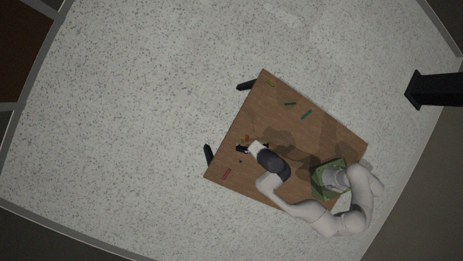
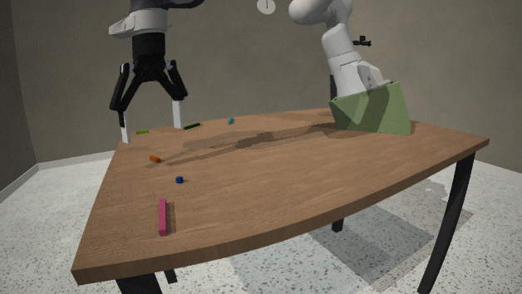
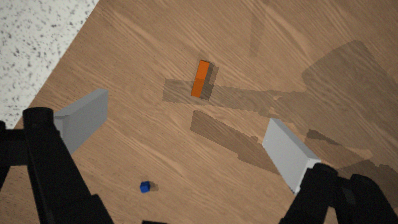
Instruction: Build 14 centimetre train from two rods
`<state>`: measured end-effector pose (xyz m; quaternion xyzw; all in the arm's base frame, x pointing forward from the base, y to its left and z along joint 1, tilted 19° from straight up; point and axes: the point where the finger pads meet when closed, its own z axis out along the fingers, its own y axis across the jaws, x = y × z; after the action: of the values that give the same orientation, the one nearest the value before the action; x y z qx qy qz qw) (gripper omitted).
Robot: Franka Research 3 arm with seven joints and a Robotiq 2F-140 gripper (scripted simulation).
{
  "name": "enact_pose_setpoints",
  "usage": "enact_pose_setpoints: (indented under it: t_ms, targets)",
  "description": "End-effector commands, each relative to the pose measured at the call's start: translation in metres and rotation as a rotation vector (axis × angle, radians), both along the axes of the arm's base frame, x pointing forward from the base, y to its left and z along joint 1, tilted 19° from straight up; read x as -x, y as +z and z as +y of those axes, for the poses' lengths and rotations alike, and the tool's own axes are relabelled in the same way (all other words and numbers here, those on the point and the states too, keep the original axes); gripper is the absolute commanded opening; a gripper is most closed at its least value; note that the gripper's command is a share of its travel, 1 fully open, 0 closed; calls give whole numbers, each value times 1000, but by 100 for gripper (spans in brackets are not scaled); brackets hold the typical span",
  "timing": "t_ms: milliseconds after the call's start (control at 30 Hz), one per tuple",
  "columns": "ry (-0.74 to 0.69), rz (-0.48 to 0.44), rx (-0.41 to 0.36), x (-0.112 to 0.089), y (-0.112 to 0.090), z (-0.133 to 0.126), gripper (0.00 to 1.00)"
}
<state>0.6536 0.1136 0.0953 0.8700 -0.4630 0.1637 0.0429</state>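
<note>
My gripper [image 2: 150, 122] hangs open and empty well above the table, over its left side; its fingers also show in the wrist view [image 3: 192, 140]. Below it lies the orange rod [image 3: 201, 78], flat on the wood, also in the exterior view [image 2: 155, 159] and the top view [image 1: 246, 138]. The turquoise rod [image 1: 306, 114] lies far off near the back edge [image 2: 230, 120]. The small blue rod [image 3: 145, 187] [image 2: 179, 179] lies near the orange one.
A pink rod [image 2: 162, 217] lies near the front edge. A green rod [image 2: 191, 125] and a lime rod [image 2: 142, 132] lie at the back. The arm's green base block [image 2: 371, 110] stands at the right. The table's left edge is close to the gripper.
</note>
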Motion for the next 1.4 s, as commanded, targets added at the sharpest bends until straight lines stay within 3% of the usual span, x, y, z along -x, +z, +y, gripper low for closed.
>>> enact_pose_setpoints:
  t_ms: [0,1367]
  targets:
    - [-160,-28,-41,2,-1,6,100]
    - [-768,-175,-195,10,-9,29,100]
